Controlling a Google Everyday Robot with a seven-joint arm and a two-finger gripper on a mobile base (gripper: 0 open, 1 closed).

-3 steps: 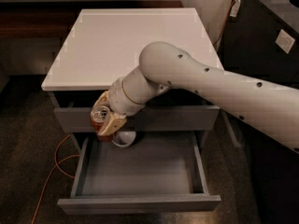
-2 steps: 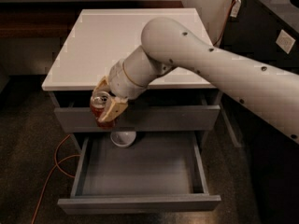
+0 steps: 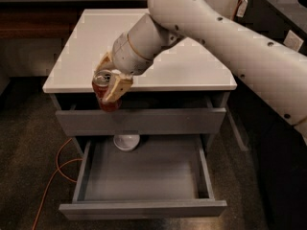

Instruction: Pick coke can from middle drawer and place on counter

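My gripper is shut on the red coke can, holding it upright in the air at the front edge of the counter, left of centre. The can's silver top shows between the tan fingers. The middle drawer is pulled wide open below, and its grey floor holds only a white round bowl at the back left. The white arm reaches in from the upper right across the counter.
The top drawer front is just below the can. An orange cable lies on the dark floor at the left. A dark cabinet stands at the right.
The gripper has lifted the coke can out of the middle drawer, up past the top drawer front to the level of the counter's front edge. The bowl stays in the drawer.
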